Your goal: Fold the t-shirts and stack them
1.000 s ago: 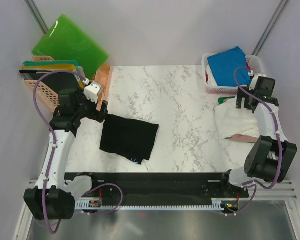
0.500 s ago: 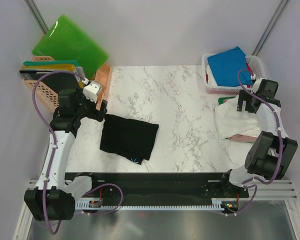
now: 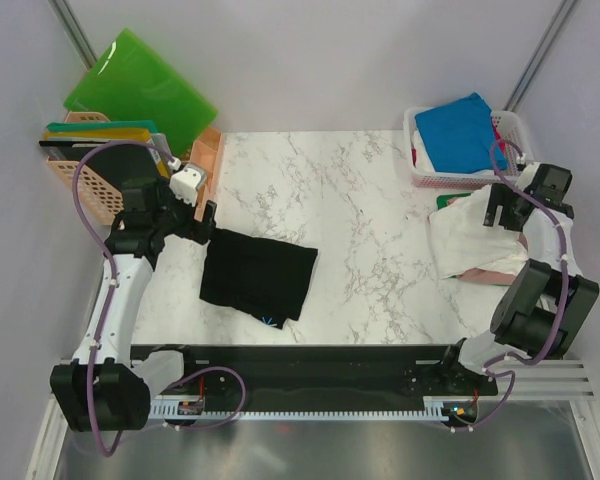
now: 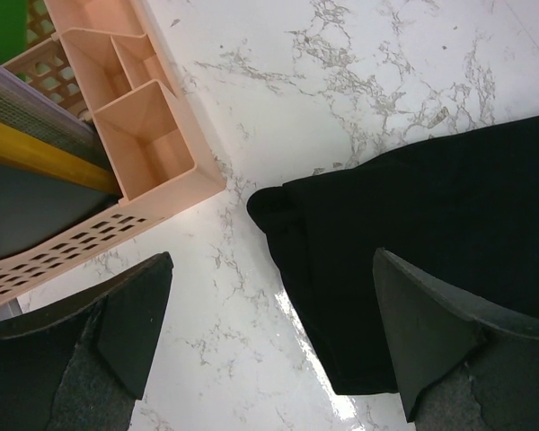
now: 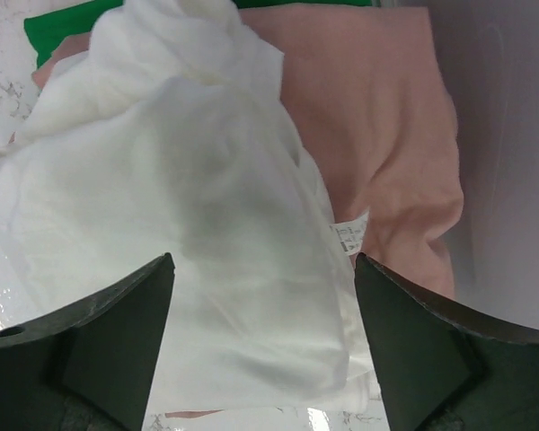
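A folded black t-shirt (image 3: 260,272) (image 4: 431,215) lies on the left half of the marble table. My left gripper (image 3: 205,222) (image 4: 271,260) hovers open above its far left corner with nothing between the fingers. At the right edge a crumpled white t-shirt (image 3: 465,240) (image 5: 189,224) lies over a pink one (image 3: 490,272) (image 5: 377,117), and a bit of a green one (image 3: 448,201) (image 5: 63,22) shows behind. My right gripper (image 3: 500,208) (image 5: 263,260) hangs open over the white shirt, close to its small label. A bright blue t-shirt (image 3: 458,130) sits in the white basket (image 3: 408,120).
A peach divided tray (image 3: 205,155) (image 4: 144,144) stands just beyond the black shirt's corner, beside a peach lattice basket (image 3: 80,185) holding flat boards. Stiff green plastic boards (image 3: 140,90) lean at the back left. The side wall runs close along the right pile.
My right gripper has moved to the right and slightly nearer, over the white shirt. The left arm has barely shifted, and the black shirt lies as before.
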You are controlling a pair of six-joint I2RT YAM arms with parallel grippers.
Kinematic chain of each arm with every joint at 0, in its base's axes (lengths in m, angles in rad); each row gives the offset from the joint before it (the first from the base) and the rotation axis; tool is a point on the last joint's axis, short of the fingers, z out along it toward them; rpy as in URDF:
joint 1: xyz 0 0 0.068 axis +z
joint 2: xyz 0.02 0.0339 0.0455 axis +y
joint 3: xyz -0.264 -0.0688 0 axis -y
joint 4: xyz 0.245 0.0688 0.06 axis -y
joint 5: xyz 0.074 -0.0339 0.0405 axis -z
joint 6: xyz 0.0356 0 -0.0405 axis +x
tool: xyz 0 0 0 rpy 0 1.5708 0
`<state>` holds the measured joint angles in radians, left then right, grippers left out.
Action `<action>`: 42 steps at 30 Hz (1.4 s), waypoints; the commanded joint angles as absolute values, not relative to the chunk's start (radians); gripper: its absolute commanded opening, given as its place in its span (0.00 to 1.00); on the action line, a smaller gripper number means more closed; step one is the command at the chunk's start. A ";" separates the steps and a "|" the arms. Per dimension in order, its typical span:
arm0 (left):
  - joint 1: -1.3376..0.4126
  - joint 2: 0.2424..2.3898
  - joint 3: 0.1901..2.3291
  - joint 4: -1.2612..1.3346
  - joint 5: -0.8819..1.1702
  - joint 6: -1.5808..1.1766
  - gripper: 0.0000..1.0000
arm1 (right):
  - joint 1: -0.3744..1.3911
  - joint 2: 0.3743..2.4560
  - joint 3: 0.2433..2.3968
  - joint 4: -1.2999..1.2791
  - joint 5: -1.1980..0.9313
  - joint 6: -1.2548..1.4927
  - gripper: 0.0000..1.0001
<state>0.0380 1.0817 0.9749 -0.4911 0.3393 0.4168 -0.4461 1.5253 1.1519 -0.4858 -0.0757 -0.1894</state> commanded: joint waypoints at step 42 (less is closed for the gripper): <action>0.040 1.121 0.980 -0.485 0.356 0.428 1.00 | -0.761 1.657 1.221 -0.738 -0.532 -0.333 0.00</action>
